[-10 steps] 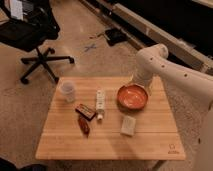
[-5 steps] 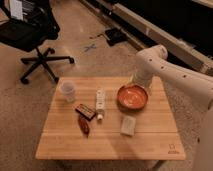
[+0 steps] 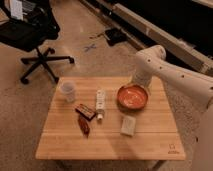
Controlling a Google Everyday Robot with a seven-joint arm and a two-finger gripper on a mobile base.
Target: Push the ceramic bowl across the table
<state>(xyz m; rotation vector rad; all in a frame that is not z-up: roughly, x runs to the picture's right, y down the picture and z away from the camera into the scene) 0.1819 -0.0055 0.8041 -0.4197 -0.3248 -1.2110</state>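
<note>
The gripper [image 3: 137, 83], its state impossible to tell, sits at twelve o'clock of the round orange-red ceramic bowl [image 3: 132, 97], likely to push it across the light-wood table [image 3: 150, 137].

The bowl [image 3: 132, 96] is glossy orange-red inside with a darker brown rim; the table [image 3: 150, 136] is pale honey planks with a small dark logo [image 3: 173, 149]. The white gripper [image 3: 137, 82] sits at the bowl's far rim. The cup [image 3: 68, 91] is translucent white, the tube [image 3: 100, 102] white, the packet [image 3: 84, 126] dark red, the chair [image 3: 30, 35] black.
</note>
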